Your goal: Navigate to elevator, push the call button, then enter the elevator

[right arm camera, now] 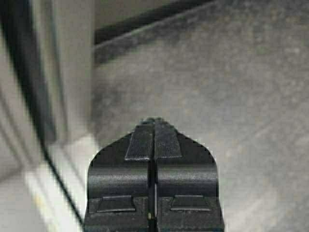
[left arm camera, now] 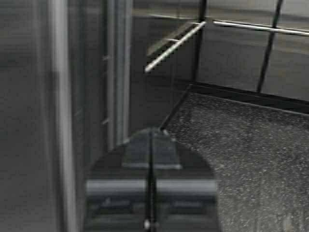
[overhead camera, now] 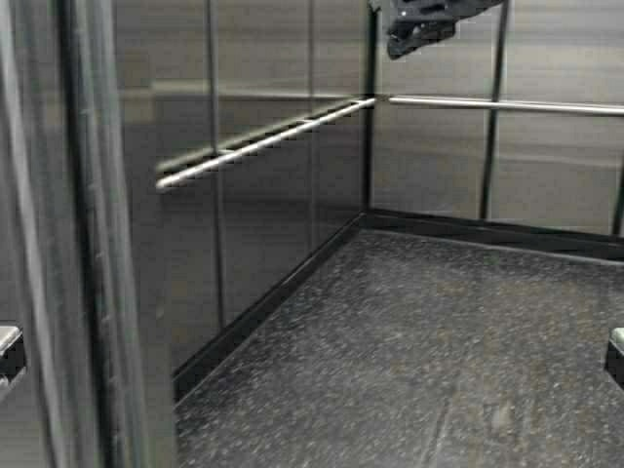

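Observation:
The elevator stands open before me. Its cabin has brushed-steel wall panels (overhead camera: 263, 224), pale handrails on the left wall (overhead camera: 263, 141) and the back wall (overhead camera: 497, 103), and a dark speckled floor (overhead camera: 419, 351). A steel door post (overhead camera: 97, 244) rises close on my left. Only a small part of my right arm shows at the top of the high view. My left gripper (left arm camera: 151, 131) is shut and empty, pointing into the cabin beside the door post (left arm camera: 60, 96). My right gripper (right arm camera: 154, 121) is shut and empty, high above the floor (right arm camera: 231, 87).
A pale sill (right arm camera: 58, 164) and a door post (right arm camera: 72, 63) lie close to the right gripper. A black skirting (overhead camera: 487, 232) runs along the foot of the walls. My right gripper (overhead camera: 419, 24) shows at the top against the back wall. The floor (left arm camera: 251, 145) stretches ahead.

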`<state>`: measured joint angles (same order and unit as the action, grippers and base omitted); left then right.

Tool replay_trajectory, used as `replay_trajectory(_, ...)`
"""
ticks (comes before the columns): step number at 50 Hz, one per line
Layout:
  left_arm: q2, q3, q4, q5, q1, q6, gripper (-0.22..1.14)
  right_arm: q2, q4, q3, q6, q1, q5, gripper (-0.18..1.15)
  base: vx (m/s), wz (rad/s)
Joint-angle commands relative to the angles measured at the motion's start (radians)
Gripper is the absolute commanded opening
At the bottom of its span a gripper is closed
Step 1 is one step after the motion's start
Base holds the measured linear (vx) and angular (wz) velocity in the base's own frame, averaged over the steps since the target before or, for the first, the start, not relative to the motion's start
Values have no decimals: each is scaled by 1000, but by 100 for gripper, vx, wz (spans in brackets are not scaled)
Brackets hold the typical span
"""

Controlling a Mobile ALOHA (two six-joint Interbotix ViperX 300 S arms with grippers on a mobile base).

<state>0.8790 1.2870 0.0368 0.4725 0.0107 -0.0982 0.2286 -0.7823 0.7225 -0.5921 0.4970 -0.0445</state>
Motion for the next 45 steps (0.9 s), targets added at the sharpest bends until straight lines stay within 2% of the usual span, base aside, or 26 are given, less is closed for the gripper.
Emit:
replay_trajectory(1, -11, -18, 5, 6, -2, 3, 2, 21, 3, -20, 0, 2, 8, 6, 42, -20)
replay_trajectory(16, -28, -20, 14, 6, -2, 2, 2, 23, 78, -5, -9, -20, 9, 6, 43, -22)
replay_trajectory(45, -5, -25, 28, 17, -2, -9, 2, 23, 87, -12, -9, -35, 11, 6, 41, -34)
